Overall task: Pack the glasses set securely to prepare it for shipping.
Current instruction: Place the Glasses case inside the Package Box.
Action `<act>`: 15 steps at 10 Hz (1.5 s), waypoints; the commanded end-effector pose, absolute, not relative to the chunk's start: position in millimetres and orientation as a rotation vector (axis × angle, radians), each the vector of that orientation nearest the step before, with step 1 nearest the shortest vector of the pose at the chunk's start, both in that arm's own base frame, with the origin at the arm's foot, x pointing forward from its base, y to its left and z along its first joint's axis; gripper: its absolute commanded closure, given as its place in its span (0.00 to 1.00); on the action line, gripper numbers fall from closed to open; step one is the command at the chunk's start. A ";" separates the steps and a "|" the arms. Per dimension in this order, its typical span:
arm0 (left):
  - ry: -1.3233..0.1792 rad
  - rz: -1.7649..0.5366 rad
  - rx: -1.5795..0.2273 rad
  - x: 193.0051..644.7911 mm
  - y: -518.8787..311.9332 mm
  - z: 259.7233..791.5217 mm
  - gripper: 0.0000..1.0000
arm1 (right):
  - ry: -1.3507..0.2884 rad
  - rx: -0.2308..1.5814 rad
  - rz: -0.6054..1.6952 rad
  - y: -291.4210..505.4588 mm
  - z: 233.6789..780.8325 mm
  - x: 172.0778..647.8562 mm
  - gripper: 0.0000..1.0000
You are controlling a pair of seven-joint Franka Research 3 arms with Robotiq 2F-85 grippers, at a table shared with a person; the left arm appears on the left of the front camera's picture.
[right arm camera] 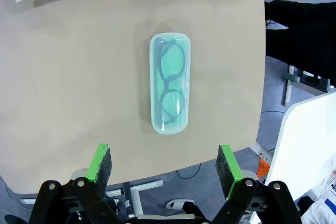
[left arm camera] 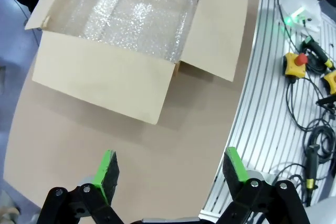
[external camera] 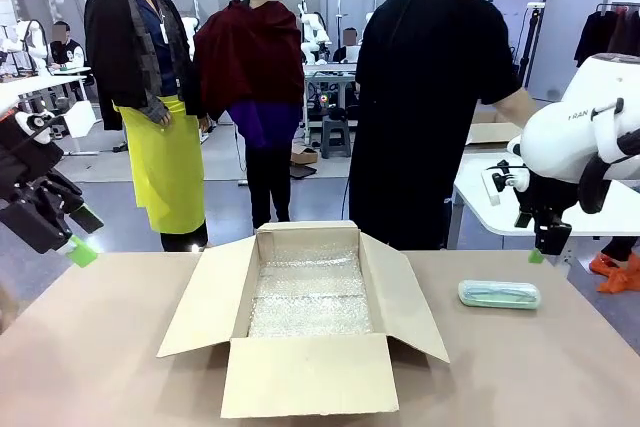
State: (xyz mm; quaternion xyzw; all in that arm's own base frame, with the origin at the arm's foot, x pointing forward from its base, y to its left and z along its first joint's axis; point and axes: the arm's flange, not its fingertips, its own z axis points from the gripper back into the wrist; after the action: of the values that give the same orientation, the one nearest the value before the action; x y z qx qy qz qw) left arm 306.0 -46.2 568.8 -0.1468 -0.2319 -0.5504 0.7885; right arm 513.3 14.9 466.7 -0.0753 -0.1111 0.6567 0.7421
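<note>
The tan table [external camera: 100, 347] carries an open cardboard box [external camera: 310, 372] at its middle, all four flaps folded outward, the near flap hanging toward the robot's side; a sheet of bubble wrap [external camera: 308, 297] lines the box floor, with nothing lying on it; to the right of the box, apart from its right flap, the mint-green case [right arm camera: 169, 83] lies flat on the bare tabletop near the table's right edge, with dark-framed eyeglasses [right arm camera: 170, 80] visible through its lid; the right gripper [right arm camera: 165, 163] hangs above this case with its green pads spread wide, wider than the case, gripping nothing, and in the right wrist view the case lies lengthwise in line with the gap between the two fingers, clear of both; the left gripper [left arm camera: 170, 169] is held up off the table at the left side, away from the box, its fingers likewise spread wide and empty; at the far side of the table, behind the box, a person in a black top [external camera: 430, 97] stands.
</note>
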 end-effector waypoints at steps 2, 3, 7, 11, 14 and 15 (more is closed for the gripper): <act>-0.498 -1.209 -0.309 307.9 -44.9 571.1 0.00 | -0.213 -0.071 1.503 15.7 451.7 531.3 0.00; -0.498 -1.209 -0.309 307.9 -44.9 571.1 0.00 | -0.217 -0.089 1.480 15.6 435.7 547.3 0.00; -0.498 -1.209 -0.309 307.9 -44.9 571.1 0.00 | -0.155 -0.008 1.543 18.2 378.6 577.0 0.00; -0.498 -1.209 -0.309 307.9 -44.9 571.1 0.00 | -0.109 0.045 1.497 13.7 339.2 595.0 0.00; -0.498 -1.209 -0.309 307.9 -44.9 571.1 0.00 | -0.128 0.027 1.490 13.7 321.5 604.1 0.00; -0.498 -1.209 -0.309 307.9 -44.9 571.1 0.00 | -0.125 0.020 1.495 13.5 316.1 606.6 0.00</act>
State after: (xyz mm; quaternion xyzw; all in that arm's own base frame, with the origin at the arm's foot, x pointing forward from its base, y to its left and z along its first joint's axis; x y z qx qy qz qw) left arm 308.0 -47.8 569.3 -0.1412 -0.2290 -0.5522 0.7891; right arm 600.5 10.6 320.0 0.0169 -0.0526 0.6806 0.7306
